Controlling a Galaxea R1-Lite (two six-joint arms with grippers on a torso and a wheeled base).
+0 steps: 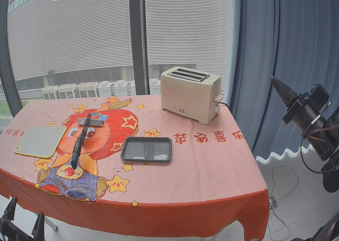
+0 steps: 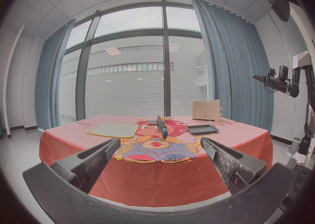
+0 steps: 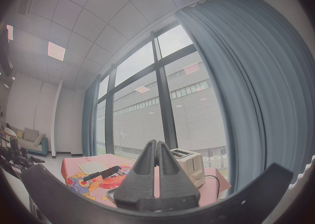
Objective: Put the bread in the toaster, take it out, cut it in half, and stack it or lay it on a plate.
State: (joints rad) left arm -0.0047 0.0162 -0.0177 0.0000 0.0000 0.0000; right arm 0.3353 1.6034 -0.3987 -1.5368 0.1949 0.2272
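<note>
Cream toaster (image 1: 190,94) stands near far edge of table (image 1: 212,171).

Count on the table (image 1: 226,160): one toaster (image 1: 190,93), with two slots (image 1: 189,74) in its top; one dark rectangular plate (image 1: 146,149); one cutting board (image 1: 40,141), yellow-edged; one knife (image 1: 78,144), dark-handled; one small grey block (image 1: 95,122) beneath the knife. One printed cloth (image 1: 159,213) covers the table.
</note>
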